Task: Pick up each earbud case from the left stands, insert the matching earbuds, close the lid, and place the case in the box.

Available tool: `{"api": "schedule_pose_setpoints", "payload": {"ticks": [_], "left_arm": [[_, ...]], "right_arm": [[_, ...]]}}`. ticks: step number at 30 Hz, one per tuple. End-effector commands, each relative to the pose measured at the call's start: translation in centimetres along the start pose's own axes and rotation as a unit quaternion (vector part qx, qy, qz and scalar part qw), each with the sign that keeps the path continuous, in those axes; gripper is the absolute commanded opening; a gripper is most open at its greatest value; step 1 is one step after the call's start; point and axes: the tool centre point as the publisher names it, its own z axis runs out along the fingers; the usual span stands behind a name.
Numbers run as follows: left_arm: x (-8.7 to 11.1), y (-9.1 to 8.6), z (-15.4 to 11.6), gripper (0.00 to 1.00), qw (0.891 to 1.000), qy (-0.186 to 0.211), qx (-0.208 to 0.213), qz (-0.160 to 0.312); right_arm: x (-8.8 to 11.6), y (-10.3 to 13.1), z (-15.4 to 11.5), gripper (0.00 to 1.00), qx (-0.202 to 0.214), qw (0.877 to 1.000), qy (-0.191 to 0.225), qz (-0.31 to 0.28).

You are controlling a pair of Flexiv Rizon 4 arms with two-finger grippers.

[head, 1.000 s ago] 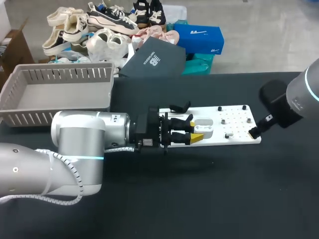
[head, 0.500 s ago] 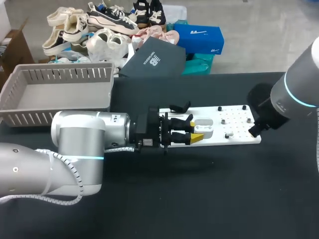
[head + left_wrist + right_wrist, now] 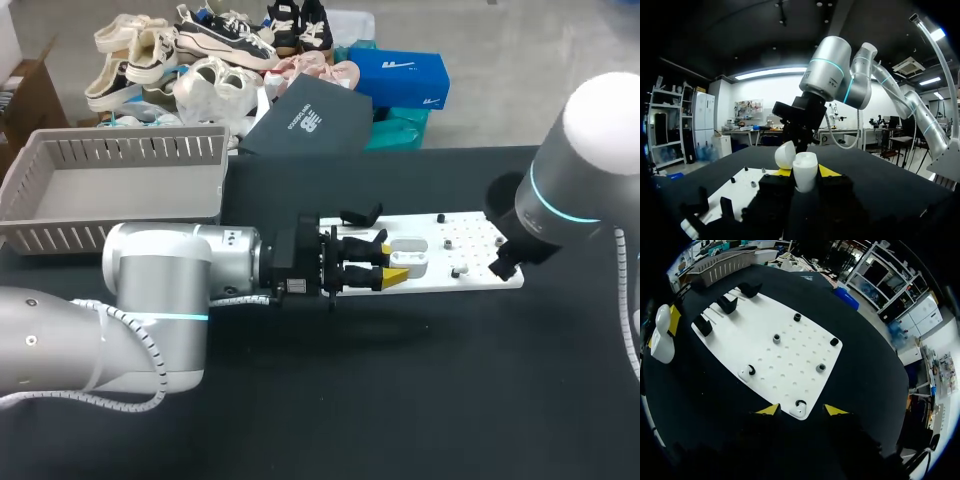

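The left gripper pinches the white earbud case by its body, with the lid tipped open. In the head view the case is held over the middle of the white board. Probably light, hard and slick, it is best held low on its sides, clear of the hinge. The right gripper stands open astride a small earbud at the board's 3 o'clock edge. Contact there is unclear, but the case's sockets are visible.
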Motion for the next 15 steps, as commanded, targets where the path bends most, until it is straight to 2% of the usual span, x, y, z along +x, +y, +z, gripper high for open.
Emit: {"api": "schedule_pose_setpoints", "payload": {"ticks": [1, 9, 15], "left_arm": [[0.01, -0.18, 0.02, 0.00, 1.000, 0.000, -0.003, 0.001], [0.01, -0.18, 0.02, 0.00, 1.000, 0.000, -0.003, 0.001], [0.01, -0.18, 0.02, 0.00, 1.000, 0.000, -0.003, 0.001]], "right_arm": [[-0.16, 0.36, 0.57, 0.46, 0.200, 0.980, 0.001, 0.002], [-0.22, 0.40, 0.85, 0.46, 0.200, 0.980, 0.010, 0.000], [0.04, 0.07, 1.17, 0.41, 0.201, 0.979, 0.017, 0.003]]}}
